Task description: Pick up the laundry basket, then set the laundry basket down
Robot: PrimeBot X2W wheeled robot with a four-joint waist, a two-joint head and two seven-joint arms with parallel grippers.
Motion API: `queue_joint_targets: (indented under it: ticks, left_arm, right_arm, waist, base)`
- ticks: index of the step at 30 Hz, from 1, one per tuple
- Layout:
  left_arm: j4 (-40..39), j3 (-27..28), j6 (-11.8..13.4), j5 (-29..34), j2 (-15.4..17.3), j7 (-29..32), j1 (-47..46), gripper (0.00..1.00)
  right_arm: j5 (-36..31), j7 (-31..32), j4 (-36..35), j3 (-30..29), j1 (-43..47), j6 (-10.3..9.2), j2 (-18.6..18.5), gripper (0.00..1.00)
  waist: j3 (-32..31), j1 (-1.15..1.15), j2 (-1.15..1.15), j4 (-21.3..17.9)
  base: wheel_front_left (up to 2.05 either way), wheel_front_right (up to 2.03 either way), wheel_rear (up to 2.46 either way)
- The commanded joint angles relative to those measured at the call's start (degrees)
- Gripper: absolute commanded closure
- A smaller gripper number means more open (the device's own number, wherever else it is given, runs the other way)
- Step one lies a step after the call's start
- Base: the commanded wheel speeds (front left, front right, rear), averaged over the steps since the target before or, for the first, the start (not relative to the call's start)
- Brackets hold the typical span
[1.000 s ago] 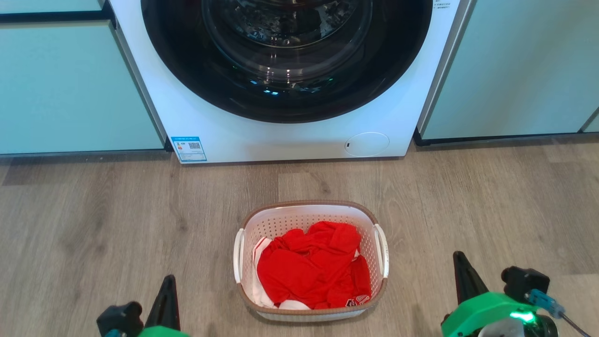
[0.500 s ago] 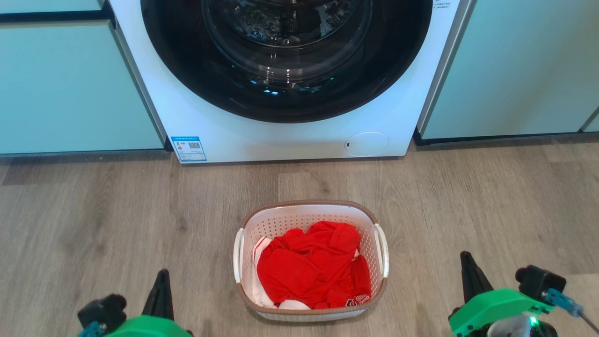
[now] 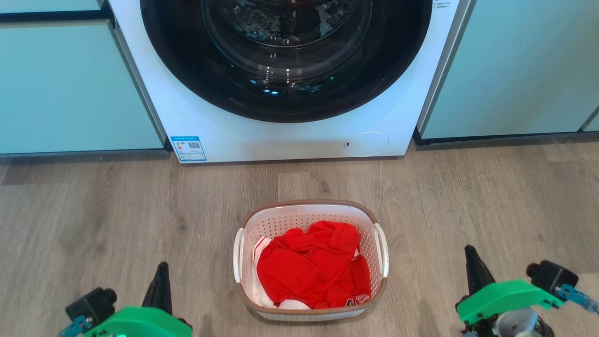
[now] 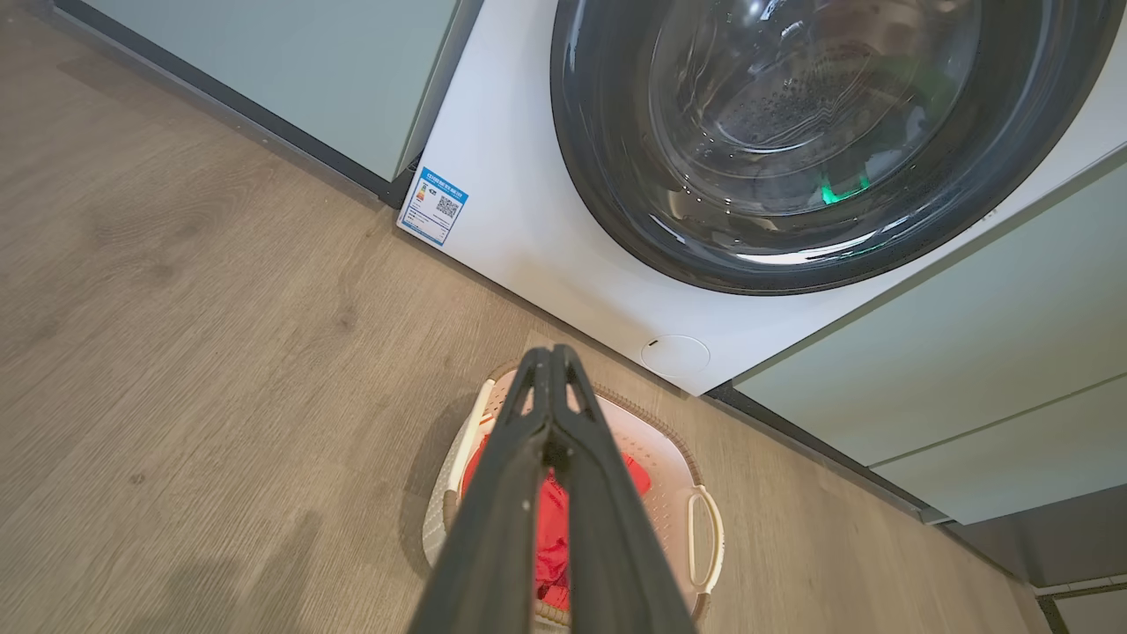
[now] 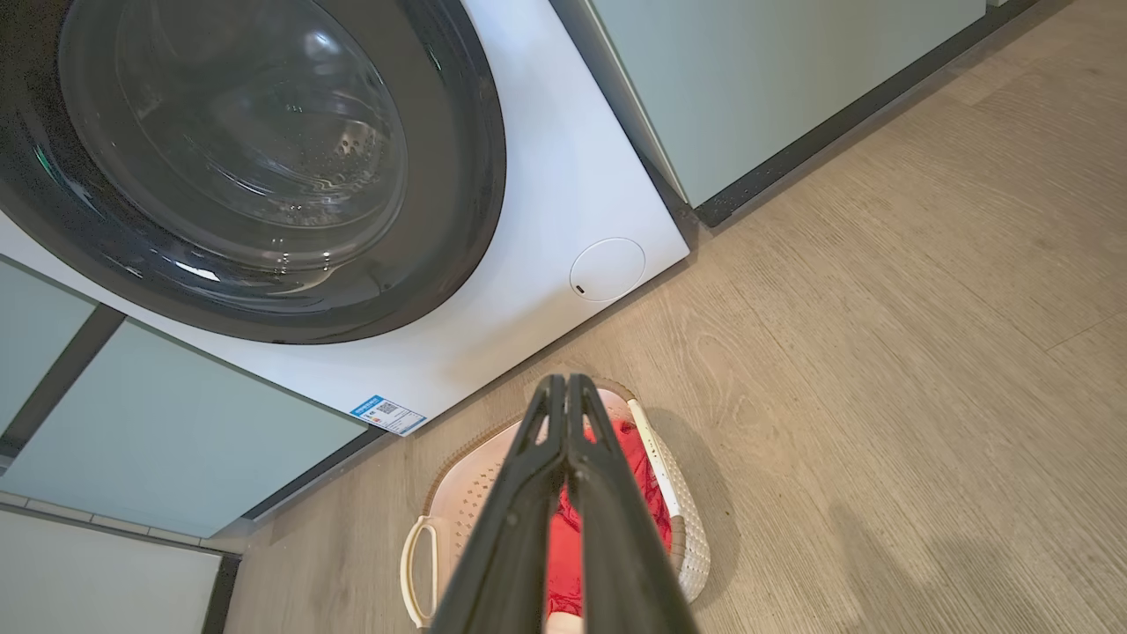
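Nearest the robot, the left tool (image 3: 162, 269) is hanging low at the lower left with its two dark fingers pressed together and pinching nothing; the left wrist view is showing the tips (image 4: 551, 354) meeting. The right tool (image 3: 470, 253) is hanging at the lower right, likewise pressed together and empty, its tips (image 5: 562, 381) touching in the right wrist view. Between them, apart from both, the basket (image 3: 309, 203) is sitting upright on the wooden floor (image 3: 117, 210), its white handles facing the tools. A red cloth (image 3: 311, 271) is lying crumpled inside, with a bit of white fabric showing under it. Beyond the basket, the washer (image 3: 281, 140) is standing with its dark round door (image 3: 285, 56) facing the robot and a blue label (image 3: 188, 149) sitting at its lower left corner. Pale green cabinets (image 3: 70, 84) are flanking it on both sides.
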Motion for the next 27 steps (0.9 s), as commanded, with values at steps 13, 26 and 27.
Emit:
queue_joint_targets:
  ticks: [13, 26, 27]
  left_arm:
    - [-1.0, 3.0, -1.6, -9.9, 0.9, 2.1, -4.6, 1.0]
    - [-0.5, 4.5, -2.7, -18.7, 1.0, 4.1, -6.4, 1.0]
    - [-0.4, 4.6, -2.8, -19.3, 1.0, 4.3, -6.5, 1.0]
  right_arm:
    - [9.4, 2.2, -2.5, -1.2, -3.6, 0.16, -1.3, 1.0]
    - [17.5, 4.3, -2.9, -2.4, -4.4, 0.2, -1.4, 1.0]
    - [18.1, 4.4, -3.0, -2.5, -4.4, 0.2, -1.5, 1.0]
  waist:
    - [0.0, 0.0, 0.0, 0.0]
    - [0.1, 0.0, 0.0, -0.1]
    - [0.1, 0.0, 0.0, -0.1]
  base:
    - [0.0, 0.0, 0.0]
    - [0.0, 0.0, 0.0]
    - [0.0, 0.0, 0.0]
